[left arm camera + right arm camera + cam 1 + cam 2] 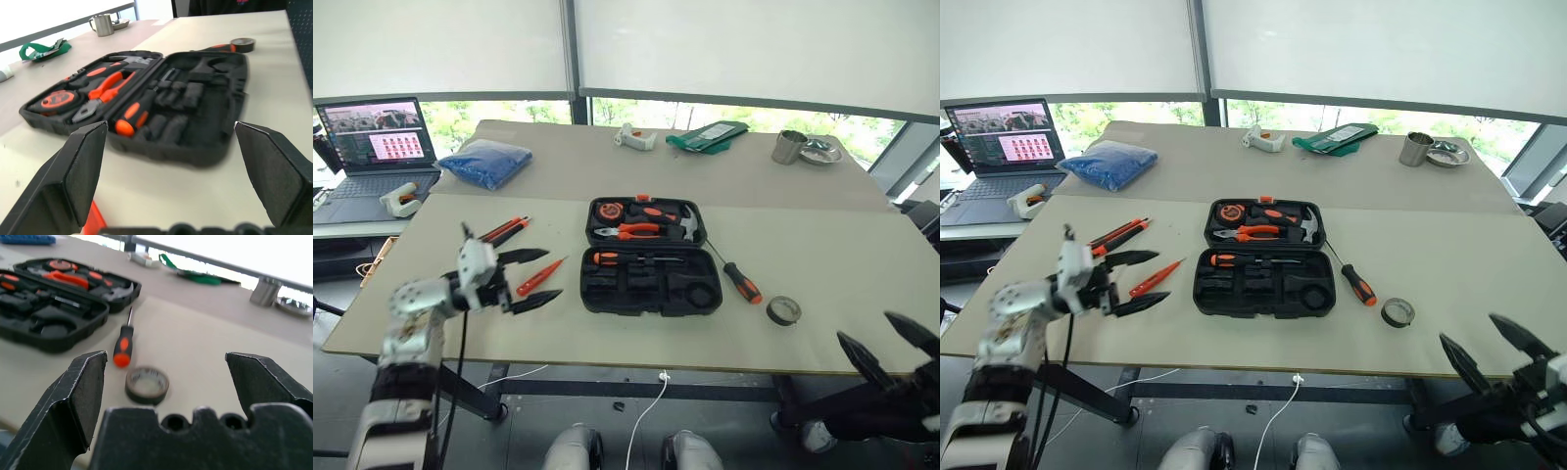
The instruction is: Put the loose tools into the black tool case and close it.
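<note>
Case lying open, both claws spread and empty.

Case (651,257) flat on table (822,245), one screwdriver (625,258) already slotted. Left of case: slim screwdriver (539,277) and knife (504,230) beside left claw (530,278), spread wide, likely for next pick. Right of case: screwdriver (742,282), tape roll (783,310), nearer right claw (889,350), likewise released.

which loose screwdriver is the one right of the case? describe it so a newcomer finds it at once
Start at the open black tool case in the middle of the near table. Just off its right edge lies a screwdriver, with a small dark tape roll beyond its handle. It has a chunky black-and-orange handle, unlike the slim all-orange one left of the case.
</note>
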